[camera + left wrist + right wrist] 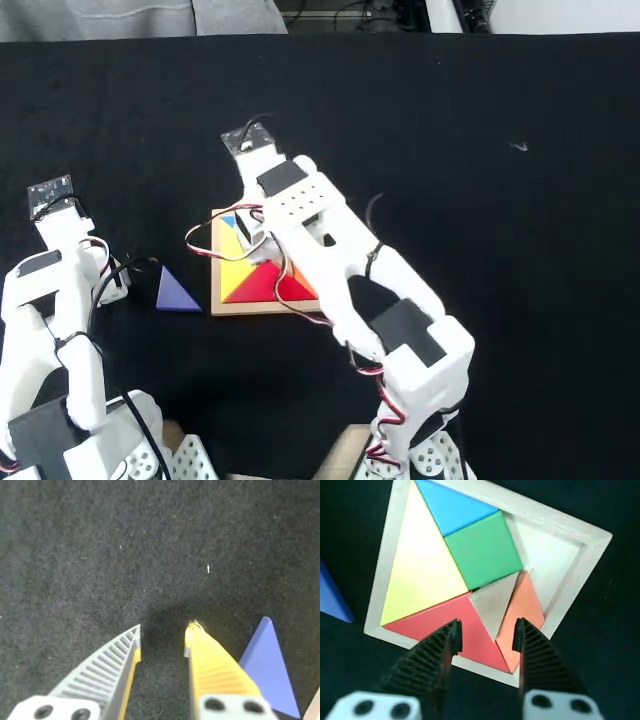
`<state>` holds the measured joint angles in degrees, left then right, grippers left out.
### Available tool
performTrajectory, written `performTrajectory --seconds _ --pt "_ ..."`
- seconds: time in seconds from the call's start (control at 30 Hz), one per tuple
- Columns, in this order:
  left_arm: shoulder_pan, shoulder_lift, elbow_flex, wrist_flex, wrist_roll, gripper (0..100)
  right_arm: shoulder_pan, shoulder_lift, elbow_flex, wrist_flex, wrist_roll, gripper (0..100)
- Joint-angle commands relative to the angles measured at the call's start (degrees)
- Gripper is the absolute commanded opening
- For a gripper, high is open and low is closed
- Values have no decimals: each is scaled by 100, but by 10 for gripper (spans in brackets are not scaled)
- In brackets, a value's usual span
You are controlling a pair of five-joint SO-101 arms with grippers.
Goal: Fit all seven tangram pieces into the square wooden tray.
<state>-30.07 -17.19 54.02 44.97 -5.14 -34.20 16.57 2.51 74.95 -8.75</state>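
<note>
The black counter (500, 250) carries the whole job, and the square wooden tray (600, 537) lies on it near the middle, under the right arm. Six of the seven pieces are already in the tray, so by my judgement the task is nearly finished.

The right hand (487, 625) hangs over the inside of the tray with its jaws apart and nothing between them. The left hand (165, 629) sits low over bare counter off to the side of the tray, also spread open and empty.

Inside the tray, the large yellow triangle (422, 575) and the large red triangle (455, 625) meet along one edge and fill roughly half the square. The green square (482, 550) sits at the centre, touching the light blue triangle (452, 507) in one corner. The orange piece (527, 610) lies along the far side of the red one, with the small pale triangle (495, 605) wedged between them (whether those two lie fully flat I cannot tell).

What remains is one triangular gap (547, 560) of bare wood in a corner, and one dark blue triangle (175, 292) flat on the counter just beside the tray, close to the left hand. It looks like the match for that gap.
</note>
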Motion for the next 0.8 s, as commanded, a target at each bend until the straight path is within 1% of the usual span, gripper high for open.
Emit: performTrajectory --seconds 0.0,0.13,0.2,0.27,0.77 --pt "-40 -158 -13 -88 26 151 -281 -251 145 -308 211 164" --pt "-40 -158 -13 -88 26 151 -352 -48 180 -554 211 42" --pt "-40 -158 -13 -88 26 151 -352 40 171 -589 211 10" --pt "-40 -158 -13 -88 26 151 -334 119 110 -571 211 22" --pt "-40 -158 -13 -88 26 151 -26 444 -251 -563 220 21"
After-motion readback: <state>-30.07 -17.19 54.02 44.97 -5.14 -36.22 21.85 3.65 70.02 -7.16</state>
